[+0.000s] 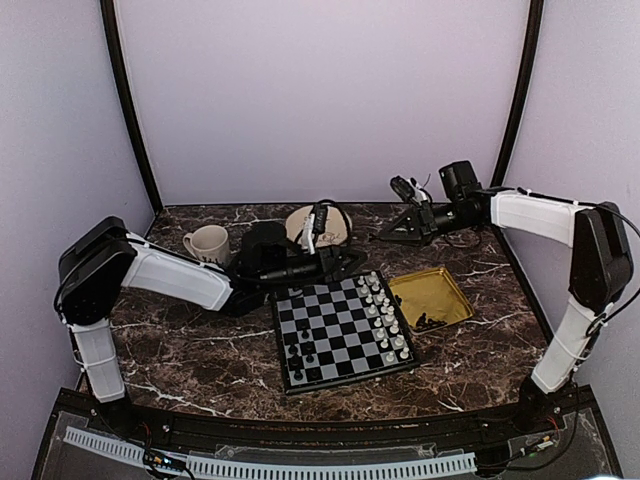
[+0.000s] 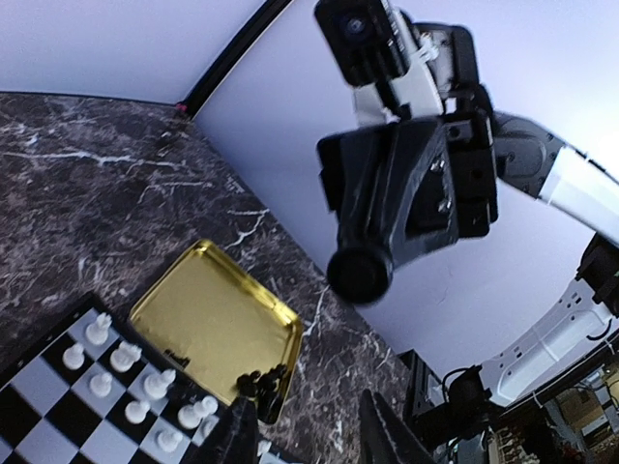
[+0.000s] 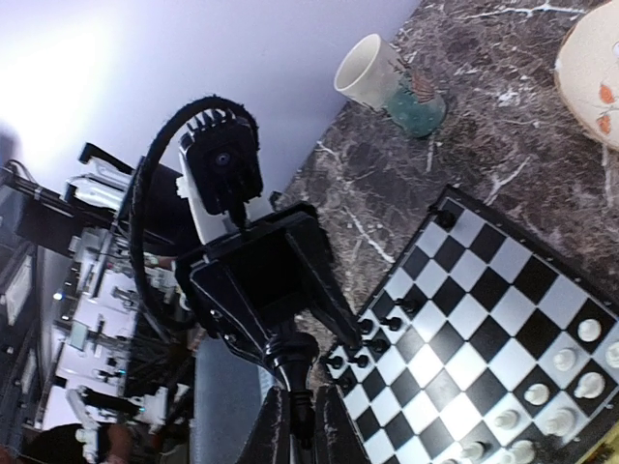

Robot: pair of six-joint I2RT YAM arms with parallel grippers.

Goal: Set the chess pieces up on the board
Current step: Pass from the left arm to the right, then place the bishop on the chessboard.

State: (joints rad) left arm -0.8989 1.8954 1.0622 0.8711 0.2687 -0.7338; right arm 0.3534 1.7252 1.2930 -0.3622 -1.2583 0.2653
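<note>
Arms meet above the table (image 1: pixel 180 340) just beyond the far edge of the board (image 1: pixel 345 340), tips pointing at each other but not touching; left gripper (image 2: pixel 311 430) is level over the board's far edge, its fingers (image 2: pixel 385 433) clearly apart with nothing seen between them; right gripper (image 1: pixel 385 236) reaches in from the right side, above the gap between board and far edge, its fingers (image 3: pixel 276 435) drawn nearly together; a thin dark shape sits in the slit, cannot tell if it is a piece; the board lies flat around the middle of the table, slightly turned; black chess pieces (image 1: pixel 300 352) stand in a small cluster near the board's near-left corner, upright, on neighbouring squares; a few more of them lie loose in the near corner of the yellow tray (image 1: pixel 440 288); tray sits just beside the board's right edge, apart from it; white pieces (image 1: pixel 384 320) fill two files along the board's right edge; mug (image 1: pixel 207 243) stands upright toward the far-left corner of the table; plate (image 1: pixel 300 220) lies at the far edge, partly hidden by the left wrist.
</note>
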